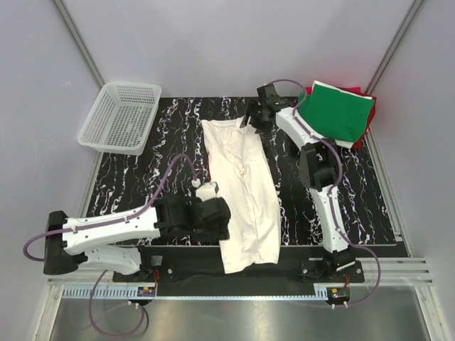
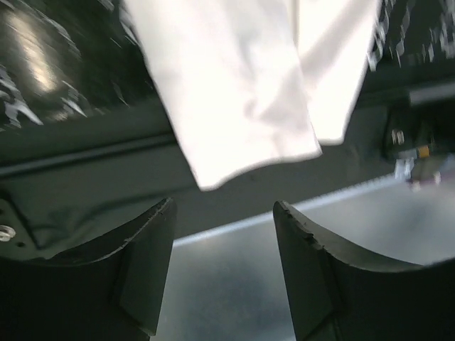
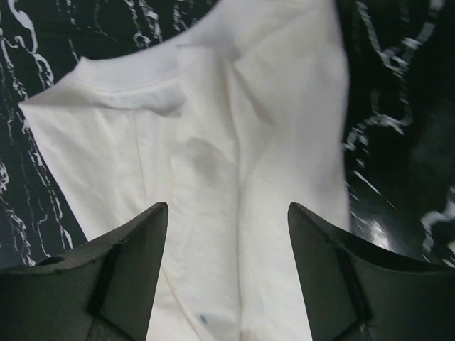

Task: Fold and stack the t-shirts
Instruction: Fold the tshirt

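A cream-white t-shirt point(image 1: 242, 188) lies folded into a long strip down the middle of the black marbled mat, collar at the far end, hem hanging over the near edge. No print shows on it. My left gripper point(image 1: 226, 219) is open and empty beside the strip's near left edge; its wrist view shows the hem point(image 2: 245, 106) ahead of the fingers point(image 2: 146, 263). My right gripper point(image 1: 250, 124) is open and empty over the collar end; the collar point(image 3: 149, 78) shows ahead of its fingers point(image 3: 135, 263). A folded green t-shirt point(image 1: 340, 112) lies on a red one point(image 1: 359, 92) at the far right.
A white plastic mesh basket point(image 1: 121, 116) stands at the far left corner. The mat's point(image 1: 142, 177) near edge meets a black rail and a metal ledge point(image 1: 234, 312). Grey walls close the back and sides.
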Robot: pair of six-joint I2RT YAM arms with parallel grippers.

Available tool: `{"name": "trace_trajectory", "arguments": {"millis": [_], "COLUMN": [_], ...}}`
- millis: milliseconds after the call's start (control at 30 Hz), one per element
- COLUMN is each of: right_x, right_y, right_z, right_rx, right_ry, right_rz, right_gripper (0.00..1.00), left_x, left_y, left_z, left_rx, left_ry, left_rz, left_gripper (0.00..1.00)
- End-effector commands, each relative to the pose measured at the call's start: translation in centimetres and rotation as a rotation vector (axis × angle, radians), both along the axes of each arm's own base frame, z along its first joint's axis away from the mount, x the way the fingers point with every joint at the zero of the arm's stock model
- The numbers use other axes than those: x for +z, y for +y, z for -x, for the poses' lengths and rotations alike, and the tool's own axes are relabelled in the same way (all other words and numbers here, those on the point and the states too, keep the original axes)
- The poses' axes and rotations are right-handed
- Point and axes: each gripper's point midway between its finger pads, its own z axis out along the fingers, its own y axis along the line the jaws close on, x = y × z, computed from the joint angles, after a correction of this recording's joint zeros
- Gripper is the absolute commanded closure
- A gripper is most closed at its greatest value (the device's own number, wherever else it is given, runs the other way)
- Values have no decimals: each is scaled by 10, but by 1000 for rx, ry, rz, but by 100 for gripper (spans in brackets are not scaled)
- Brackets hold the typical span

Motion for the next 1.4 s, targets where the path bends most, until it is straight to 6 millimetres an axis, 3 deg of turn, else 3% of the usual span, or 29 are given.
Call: {"name": "trace_trajectory", "arguments": {"millis": [0, 33, 67, 100, 133, 167, 200, 233, 267, 300, 333, 367, 400, 433, 467, 500, 567, 600, 667, 767, 900, 1133, 1233, 1300, 1333, 1367], "right_x": [76, 54, 87, 90, 69, 90, 88, 65, 72, 64, 46, 38, 31, 17, 11, 7, -7, -12, -26, -44, -61, -77, -79, -74, -70, -64], "right_y": [-30, -37, -39, -44, -52, -54, -55, -55, -51, -47, -44, -41, -39, -40, -39, -39, -38, -37, -36, -31, -28, -24, -25, -23, -25, -25], "right_z": [8, 25, 29, 37, 55, 63, 72, 93, 97, 106, 122, 127, 132, 142, 143, 147, 155, 157, 163, 169, 170, 150, 144, 141, 144, 144], "right_rx": [-22, -12, 16, 17, 20, 25, 28, 48, 59, 75, 102, 109, 116, 121, 126, 129, 148, 154, 167, 184, 191, 200, 200, 204, 205, 205], "right_ry": [-147, -98, -183, -195, -144, -191, -183, -122, -144, -119, -64, -42, -28, 7, 11, 21, 52, 65, 97, 143, 186, 234, 232, 225, 233, 225], "right_rz": [35, 57, 49, 59, 78, 56, 45, 27, -13, -33, -61, -77, -83, -83, -86, -89, -87, -89, -86, -93, -101, -58, -37, -35, -31, -30], "right_gripper": [24, 24, 24, 23, 23, 23, 23, 24, 25, 26, 28, 28, 29, 29, 30, 30, 30, 30, 31, 31, 31, 30, 30, 30, 30, 30], "left_x": [4, 2, 5, 2, 2, 5, 3, 2, 2, -5, -9, 4, -23, -27, -19, -45, -49, -72, -96, -122, -144, -142, -140, -119, -118, -93], "left_y": [28, 38, 27, 23, 33, 29, 23, 23, 28, 16, 20, 9, 4, 8, 1, 2, 6, 6, 11, 12, 14, 34, 40, 39, 40, 38], "left_z": [-61, -85, -104, -116, -141, -159, -179, -194, -217, -239, -258, -279, -291, -306, -325, -335, -361, -368, -385, -405, -429, -491, -491, -491, -484, -483], "left_rx": [77, 96, 98, 89, 105, 109, 113, 117, 129, 121, 124, 129, 117, 120, 124, 125, 140, 137, 150, 150, 154, 217, 222, 206, 195, 185], "left_ry": [-148, -159, -191, -184, -209, -236, -243, -251, -261, -239, -233, -256, -198, -190, -213, -169, -170, -125, -86, -34, 5, -40, -32, -63, -53, -83], "left_rz": [-121, -134, -78, -68, -86, -73, -93, -110, -127, -130, -139, -104, -131, -138, -120, -158, -156, -170, -172, -149, -125, 6, 41, 52, 51, 75], "left_gripper": [38, 39, 40, 40, 41, 40, 41, 41, 41, 43, 45, 46, 47, 49, 49, 50, 52, 52, 52, 53, 53, 49, 49, 48, 47, 46]}}
